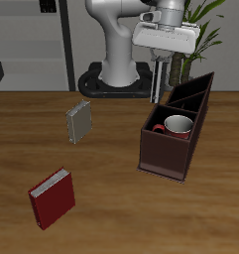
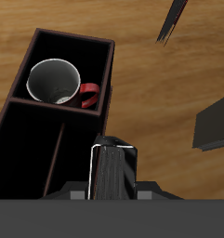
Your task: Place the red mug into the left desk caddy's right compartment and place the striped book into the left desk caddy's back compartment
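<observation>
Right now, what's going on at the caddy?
The red mug already sits in the left desk caddy, in its right compartment. The gripper hangs beside the caddy's back end, its fingers closed on the striped book, held upright but not yet over the back compartment; the book has not been let go. A grey book and a red book lie elsewhere on the table.

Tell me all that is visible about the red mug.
The red mug is dark red with a white inside and one loop handle. It stands upright inside a squarish compartment of the dark brown desk caddy, its opening facing up. It looks glazed, like ceramic. The tool hangs apart from it, not touching it.
</observation>
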### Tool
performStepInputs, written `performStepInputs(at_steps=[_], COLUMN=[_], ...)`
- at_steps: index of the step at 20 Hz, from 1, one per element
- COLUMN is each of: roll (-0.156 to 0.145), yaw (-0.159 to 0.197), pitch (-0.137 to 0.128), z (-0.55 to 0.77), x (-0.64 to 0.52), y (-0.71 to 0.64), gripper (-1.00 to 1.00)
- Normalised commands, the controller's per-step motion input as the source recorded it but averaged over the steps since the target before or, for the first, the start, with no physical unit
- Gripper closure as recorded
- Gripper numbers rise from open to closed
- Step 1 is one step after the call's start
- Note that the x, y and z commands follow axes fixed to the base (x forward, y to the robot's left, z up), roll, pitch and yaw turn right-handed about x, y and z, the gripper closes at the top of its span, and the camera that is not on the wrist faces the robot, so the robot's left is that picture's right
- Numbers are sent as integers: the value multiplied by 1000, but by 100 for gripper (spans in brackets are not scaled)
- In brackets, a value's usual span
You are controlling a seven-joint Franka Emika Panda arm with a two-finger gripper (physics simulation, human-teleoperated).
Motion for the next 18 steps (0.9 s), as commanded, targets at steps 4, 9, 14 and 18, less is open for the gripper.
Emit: performStepInputs(at_steps=[4,9,14,18], roll=[36,-10,-9,29], yaw=[8,-7,-27,-6], pitch=[-3,13,14,-27], z=[111,29,66,123], x=[128,194,89,-47], y=[205,265,151,315], gripper=[100,100,100,100])
